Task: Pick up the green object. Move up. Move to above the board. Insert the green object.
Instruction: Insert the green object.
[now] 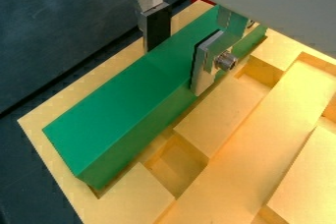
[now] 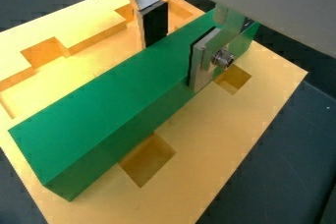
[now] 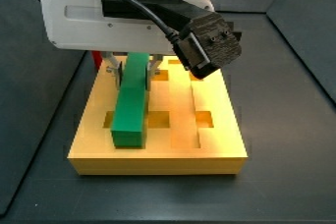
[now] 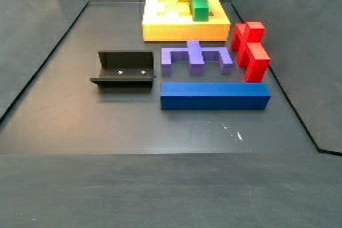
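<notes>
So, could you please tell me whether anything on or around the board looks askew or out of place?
Nothing stands out. The gripper is above the board, its jaws shut on the green bar, which lies lengthwise along the board's grooves. In a side view, the blue block, red blocks and fixture sit upright.

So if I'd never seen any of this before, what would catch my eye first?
Probably the green bar, gripped near one end by the gripper with its silver fingers on either side, lying along the orange-yellow board with square holes. In a side view, the board sits at the far end of the floor, and nearer stand a blue block, red blocks, a purple piece and the dark fixture.
</notes>
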Tool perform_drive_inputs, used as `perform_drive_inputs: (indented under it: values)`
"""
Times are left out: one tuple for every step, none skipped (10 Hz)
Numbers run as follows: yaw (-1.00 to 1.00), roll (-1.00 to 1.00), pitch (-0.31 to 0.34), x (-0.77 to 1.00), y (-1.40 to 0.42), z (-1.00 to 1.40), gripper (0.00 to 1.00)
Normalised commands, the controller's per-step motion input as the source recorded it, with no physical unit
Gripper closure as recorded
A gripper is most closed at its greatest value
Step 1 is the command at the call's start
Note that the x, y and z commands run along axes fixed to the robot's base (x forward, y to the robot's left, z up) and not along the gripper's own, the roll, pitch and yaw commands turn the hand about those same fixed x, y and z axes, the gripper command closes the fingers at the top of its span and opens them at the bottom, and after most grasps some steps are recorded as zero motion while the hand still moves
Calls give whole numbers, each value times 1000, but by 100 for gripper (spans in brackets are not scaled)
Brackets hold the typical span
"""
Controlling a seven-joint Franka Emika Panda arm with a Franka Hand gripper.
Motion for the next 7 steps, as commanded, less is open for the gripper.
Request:
perform_drive_inputs:
  values:
    - [-86, -53, 0, 131, 0, -437, 100]
    - [-117, -40, 0, 269, 20, -506, 100]
    - [-109, -3, 0, 234, 37, -531, 100]
    - [-83, 0, 0, 143, 51, -546, 100]
    - [0, 26, 0, -20, 54, -457, 100]
    - [0, 0, -13, -34, 0, -274, 100]
    - [0, 0, 0, 0, 0, 0, 100]
